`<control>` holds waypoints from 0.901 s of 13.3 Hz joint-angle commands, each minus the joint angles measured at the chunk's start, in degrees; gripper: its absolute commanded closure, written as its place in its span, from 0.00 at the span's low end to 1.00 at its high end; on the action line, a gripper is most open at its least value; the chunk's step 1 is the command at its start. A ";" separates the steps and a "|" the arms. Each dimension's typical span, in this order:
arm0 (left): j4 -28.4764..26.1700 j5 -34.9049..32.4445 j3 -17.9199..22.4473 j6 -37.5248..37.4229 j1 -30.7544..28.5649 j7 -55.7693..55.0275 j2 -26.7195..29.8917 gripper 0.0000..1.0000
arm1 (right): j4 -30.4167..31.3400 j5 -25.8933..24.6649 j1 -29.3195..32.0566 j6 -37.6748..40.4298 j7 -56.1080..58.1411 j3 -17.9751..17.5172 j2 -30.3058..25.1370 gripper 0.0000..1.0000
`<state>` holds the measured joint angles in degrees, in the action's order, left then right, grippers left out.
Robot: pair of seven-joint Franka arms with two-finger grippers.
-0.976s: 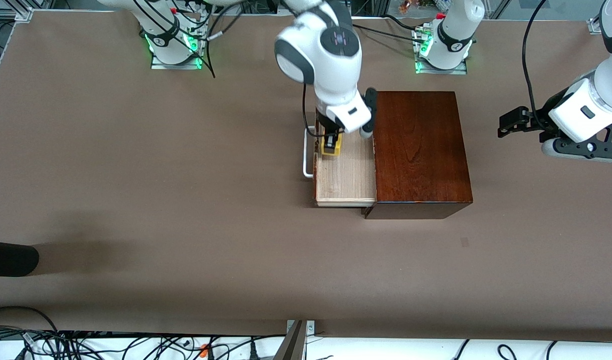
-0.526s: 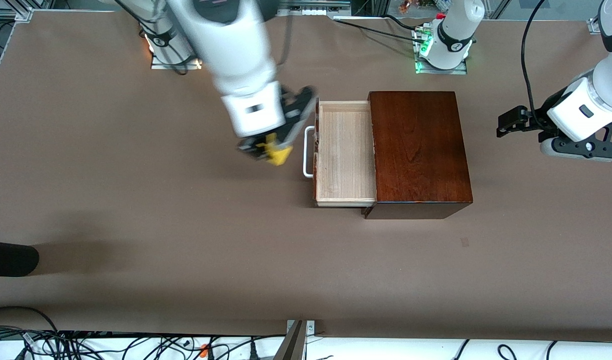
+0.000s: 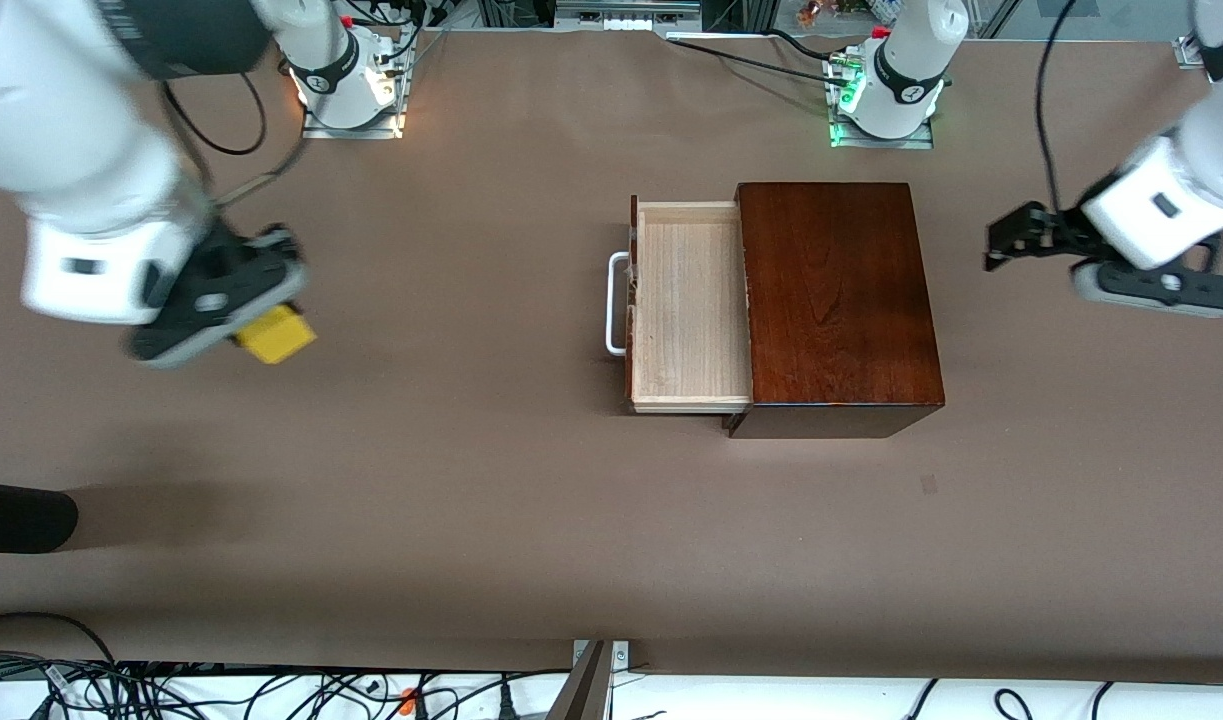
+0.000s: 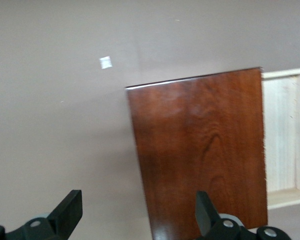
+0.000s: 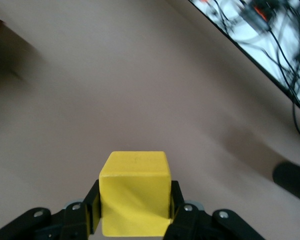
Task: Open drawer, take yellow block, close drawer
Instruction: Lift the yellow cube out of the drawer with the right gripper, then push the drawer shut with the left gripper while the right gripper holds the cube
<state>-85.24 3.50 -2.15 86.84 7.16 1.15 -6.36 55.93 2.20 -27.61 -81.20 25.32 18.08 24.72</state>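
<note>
So the right gripper (image 3: pixel 256 330) is up in the air over bare table (image 3: pixel 451 500) toward the right arm's end, well away from the wooden box (image 3: pixel 836 300); it's got the yellow block (image 3: pixel 275 334) pinched between its two fingers, and in the right wrist view you can see that cube (image 5: pixel 135 192) sitting snug with a black finger (image 5: pixel 177 210) pressed on each side; the block's top face is free and it pokes out past the fingertips; nothing but brown table under it, plus a dark rounded shape (image 5: pixel 292 182) off near the table edge and a tangle of cables (image 5: pixel 270 25) past the edge.

The drawer (image 3: pixel 689 305) is pulled out of the box on the side facing the right gripper; its pale wood floor is bare, and the white loop handle (image 3: pixel 616 303) sticks out of the drawer front toward that gripper, though well apart from it; the dark reddish-brown box top is glossy and has nothing on it.

The left gripper (image 3: pixel 1001 240) hangs in the air over the table toward the left arm's end, just off the box's closed end and not touching it; the left arm is already moving; in the left wrist view its fingers (image 4: pixel 70 207) are spread wide with nothing between them, looking down on the box top (image 4: pixel 200 150) with a strip of the open drawer (image 4: pixel 287 130) showing next to it; there's also a small pale square mark (image 4: pixel 105 62) on the table near the box.
</note>
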 commanded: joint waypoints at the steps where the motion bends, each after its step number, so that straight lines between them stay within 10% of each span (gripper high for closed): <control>1: 3.58 0.63 -7.14 0.26 1.36 5.42 -3.73 0.00 | 7.75 4.02 0.62 0.78 2.63 5.36 -5.36 1.00; 5: 6.40 0.37 -16.12 1.66 4.86 18.71 -9.70 0.00 | 20.51 5.80 0.54 -6.32 2.55 8.46 -8.20 1.00; 12: 8.25 -7.43 -16.22 19.75 22.61 36.89 -21.49 0.00 | 44.15 8.00 0.45 -29.94 1.84 8.11 -8.46 1.00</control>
<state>-80.03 -0.04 -18.87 104.17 25.79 33.07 -24.73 92.69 9.01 -26.54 -104.99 27.67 26.44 19.02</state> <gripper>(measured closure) 0.000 0.449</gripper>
